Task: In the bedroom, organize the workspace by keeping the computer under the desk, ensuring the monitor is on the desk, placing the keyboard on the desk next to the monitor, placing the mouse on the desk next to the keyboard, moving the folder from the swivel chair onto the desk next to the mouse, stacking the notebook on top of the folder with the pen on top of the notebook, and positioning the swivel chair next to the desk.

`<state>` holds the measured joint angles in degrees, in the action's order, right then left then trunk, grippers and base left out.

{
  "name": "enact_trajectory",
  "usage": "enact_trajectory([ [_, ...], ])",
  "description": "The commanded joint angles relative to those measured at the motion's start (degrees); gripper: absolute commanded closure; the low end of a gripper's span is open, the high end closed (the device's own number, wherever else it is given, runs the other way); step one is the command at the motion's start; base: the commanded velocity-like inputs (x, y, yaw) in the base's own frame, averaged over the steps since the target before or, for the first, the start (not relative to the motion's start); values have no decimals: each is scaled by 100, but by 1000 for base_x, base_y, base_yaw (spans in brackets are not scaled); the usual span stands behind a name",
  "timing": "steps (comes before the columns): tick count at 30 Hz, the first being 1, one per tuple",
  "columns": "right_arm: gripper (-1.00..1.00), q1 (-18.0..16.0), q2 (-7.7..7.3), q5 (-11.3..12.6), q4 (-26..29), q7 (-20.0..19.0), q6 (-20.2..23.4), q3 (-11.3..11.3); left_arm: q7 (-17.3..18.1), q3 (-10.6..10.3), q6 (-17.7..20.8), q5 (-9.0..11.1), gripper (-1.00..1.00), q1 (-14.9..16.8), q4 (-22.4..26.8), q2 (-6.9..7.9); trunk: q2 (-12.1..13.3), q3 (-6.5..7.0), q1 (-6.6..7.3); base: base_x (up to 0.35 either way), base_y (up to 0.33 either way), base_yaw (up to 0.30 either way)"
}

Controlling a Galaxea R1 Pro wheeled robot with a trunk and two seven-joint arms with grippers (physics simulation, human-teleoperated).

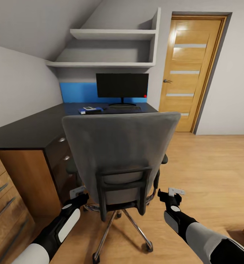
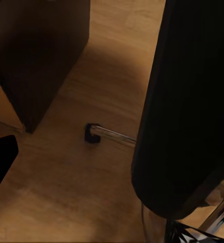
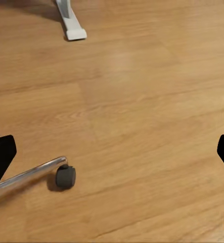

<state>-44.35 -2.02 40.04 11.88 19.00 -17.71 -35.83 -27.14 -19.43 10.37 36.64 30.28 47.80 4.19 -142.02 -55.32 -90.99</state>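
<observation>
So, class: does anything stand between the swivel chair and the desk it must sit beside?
Nothing visible. The chair already stands close against the desk, its back toward the camera; bare floor lies to its right.

The swivel chair (image 1: pixel 120 154) blocks the surface's (image 1: pixel 30 130) front edge; open floor (image 1: pixel 210 165) lies to its right.

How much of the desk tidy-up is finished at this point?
Done: the wide black monitor and slim black keyboard sit on the glossy black desk, with the bright blue folder stacked beside them. In hand: both end effectors flank the grey swivel chair. Left: confirming chair placement; mouse, pen and computer can't be made out.
</observation>
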Motion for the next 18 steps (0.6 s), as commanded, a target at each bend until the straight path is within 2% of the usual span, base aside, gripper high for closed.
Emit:
enact_trajectory([
  [1,-100,-4,0,-2,16,5,4,-100,-18,-43,-5,89,-100,4,11,4,-2,-5,-2,321,-62,0],
  [5,-100,-4,0,-4,16,4,4,-100,-20,-72,5,85,-100,4,-42,0,-2,-5,-2,291,-59,0],
  [8,-100,-4,0,-5,16,4,4,-100,-20,-187,1,75,-100,4,-75,2,-2,-5,-2,119,-21,0],
  [14,-100,-4,62,-4,18,7,2,-108,-20,-339,-6,68,-100,4,-86,0,-2,-5,-2,13,-3,0],
  [18,-100,-4,87,-5,16,7,4,-111,-20,-359,-2,70,-100,4,-86,2,-2,-5,-2,-189,0,0],
])
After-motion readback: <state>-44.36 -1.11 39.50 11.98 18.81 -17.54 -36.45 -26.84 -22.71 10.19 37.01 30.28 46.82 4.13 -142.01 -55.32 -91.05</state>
